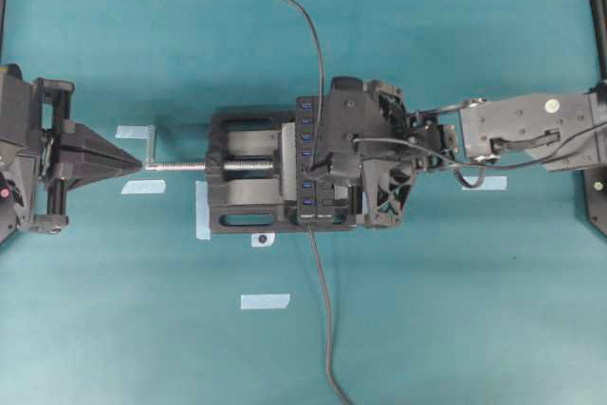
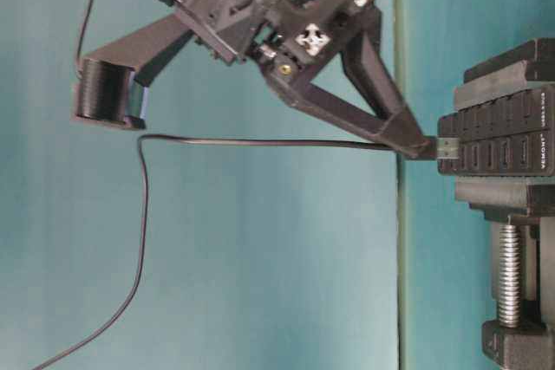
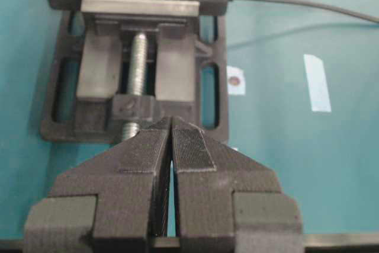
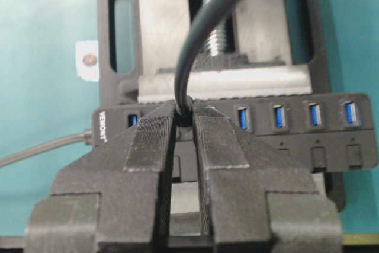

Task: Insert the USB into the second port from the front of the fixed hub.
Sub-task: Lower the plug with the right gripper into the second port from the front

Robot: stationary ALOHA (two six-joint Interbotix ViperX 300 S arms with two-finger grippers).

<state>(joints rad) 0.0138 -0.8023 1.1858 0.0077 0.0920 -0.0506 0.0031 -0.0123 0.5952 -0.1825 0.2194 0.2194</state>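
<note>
Presently right gripper point(image 4: 182, 124) pinches small black rigid USB plug point(image 2: 425, 150) by body; light, cable flexible; metal tip at long black 7-port hub point(image 2: 503, 140).

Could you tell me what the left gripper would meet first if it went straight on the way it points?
Probably the vise screw: the shut left gripper points along it.

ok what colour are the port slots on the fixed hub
Blue, set in the black fixed hub; the right wrist view shows the port slots best.
</note>
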